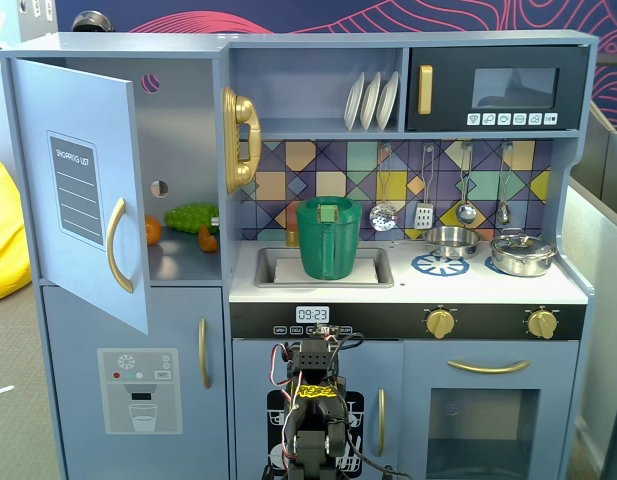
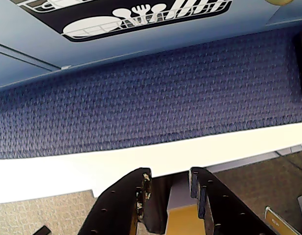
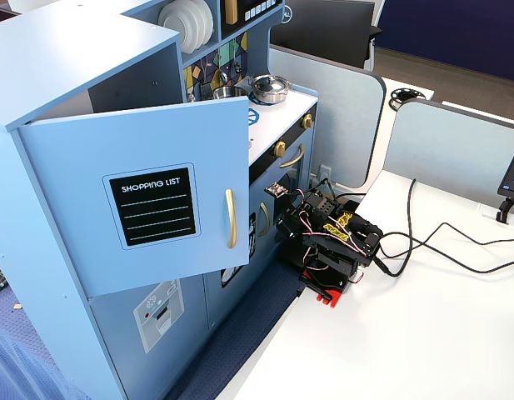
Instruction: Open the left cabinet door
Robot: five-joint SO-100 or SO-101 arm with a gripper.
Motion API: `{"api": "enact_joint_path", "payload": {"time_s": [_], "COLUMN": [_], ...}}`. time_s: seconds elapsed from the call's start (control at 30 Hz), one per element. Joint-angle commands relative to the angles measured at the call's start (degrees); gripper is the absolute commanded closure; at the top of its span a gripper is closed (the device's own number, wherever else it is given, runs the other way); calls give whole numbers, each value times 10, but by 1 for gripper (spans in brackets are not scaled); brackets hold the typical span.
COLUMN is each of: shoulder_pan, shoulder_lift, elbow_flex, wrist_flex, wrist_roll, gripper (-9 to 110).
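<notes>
Toy kitchen (image 1: 408, 290) fills a fixed view; left cabinet door (image 1: 83, 190) is swung wide open, gold handle (image 1: 116, 245) outward, arm folded low in front. Wrist view: blue carpet (image 2: 155, 93) is seen past gripper (image 2: 170, 188), fingers slightly apart, nothing pinched. Other fixed view: door ajar, arm on white table (image 3: 423, 333).

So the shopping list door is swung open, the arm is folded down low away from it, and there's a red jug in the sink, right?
Nearly. The jug in the sink is green, not red, as a fixed view shows. The rest holds: the shopping list door stands swung open, and the arm is folded low, away from it.
</notes>
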Motion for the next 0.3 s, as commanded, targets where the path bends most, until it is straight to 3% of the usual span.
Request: {"api": "enact_joint_path", "payload": {"time_s": [0.0, 0.27], "shoulder_pan": [4, 4], "shoulder_lift": [-3, -3], "elbow_flex": [-2, -2], "wrist_flex": [106, -58], "wrist_roll": [11, 78], "gripper": [101, 101]}}
